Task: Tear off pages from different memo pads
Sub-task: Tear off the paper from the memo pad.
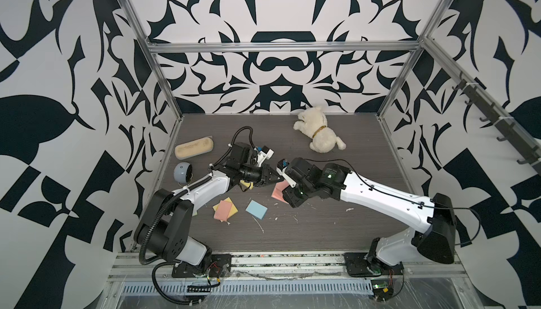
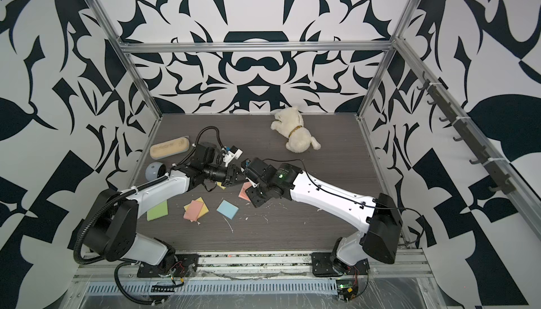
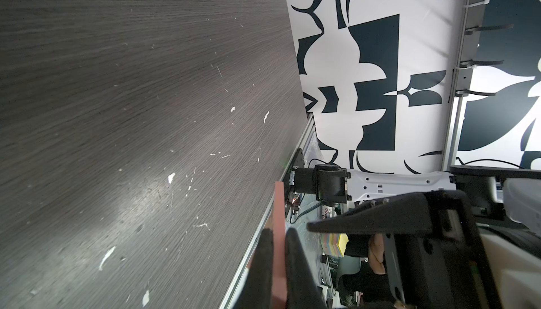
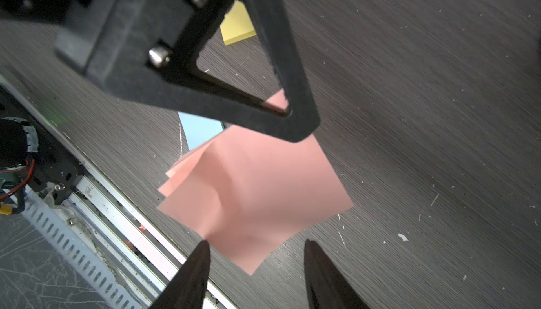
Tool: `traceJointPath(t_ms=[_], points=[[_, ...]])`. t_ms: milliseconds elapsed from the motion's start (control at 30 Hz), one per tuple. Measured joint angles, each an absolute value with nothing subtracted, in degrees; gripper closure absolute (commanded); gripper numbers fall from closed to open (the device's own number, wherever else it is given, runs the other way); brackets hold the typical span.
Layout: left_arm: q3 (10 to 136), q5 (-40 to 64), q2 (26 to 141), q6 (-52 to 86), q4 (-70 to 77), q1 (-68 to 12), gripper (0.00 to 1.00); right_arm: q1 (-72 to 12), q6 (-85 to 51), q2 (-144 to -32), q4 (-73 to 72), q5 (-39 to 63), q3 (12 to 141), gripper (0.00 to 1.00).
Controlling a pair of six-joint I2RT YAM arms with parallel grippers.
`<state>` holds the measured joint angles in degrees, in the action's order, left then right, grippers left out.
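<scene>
My left gripper [image 1: 276,178] is shut on a corner of the pink memo pad [image 4: 254,187], which hangs tilted above the table with its sheets fanned apart. The left wrist view shows that pad [image 3: 279,228] edge-on between the fingers. My right gripper [image 4: 257,246] is open just in front of the pad's lower corner, with nothing clamped. A blue memo pad [image 1: 256,209] lies flat nearby. A yellow memo pad [image 1: 248,186] is partly hidden under the left arm. Loose pink and yellow pages [image 1: 224,209] overlap on the table, and a green memo pad [image 2: 157,211] lies beside the left arm.
A white plush dog [image 1: 319,133] lies at the back. At the left a beige oblong case [image 1: 194,147] and a round blue-grey gadget [image 1: 183,172] rest on the table. Small white paper scraps [image 1: 259,224] dot the dark table. A metal rail [image 4: 117,193] runs along the front edge.
</scene>
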<state>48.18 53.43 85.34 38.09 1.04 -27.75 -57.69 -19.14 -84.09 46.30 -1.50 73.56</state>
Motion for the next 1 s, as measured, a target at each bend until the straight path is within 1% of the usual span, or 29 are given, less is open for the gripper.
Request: traceJointPath(t_ms=[267,500,700,867,1000], points=[[48.2,53.5,85.3,38.1,1.0,-27.9,1.00,-58.3,-19.0,-84.1,46.6,-1.5,73.6,0.44],[48.2,53.5,85.3,38.1,1.0,-29.1,1.00,-58.3,-19.1,-84.1,46.5,-2.3,73.6,0.52],[48.2,53.4,85.3,38.1,1.0,-29.7,1.00,-58.3,-19.1,-84.1,46.4,-3.7,73.6,0.55],[48.2,53.4,85.3,38.1,1.0,-29.7,1.00,-58.6,-19.1,-84.1,46.5,-4.2,73.4,0.47],[48.2,53.4,85.3,38.0,1.0,-29.7,1.00,-59.4,-19.3,-83.8,46.9,-3.6,72.8,0.44]])
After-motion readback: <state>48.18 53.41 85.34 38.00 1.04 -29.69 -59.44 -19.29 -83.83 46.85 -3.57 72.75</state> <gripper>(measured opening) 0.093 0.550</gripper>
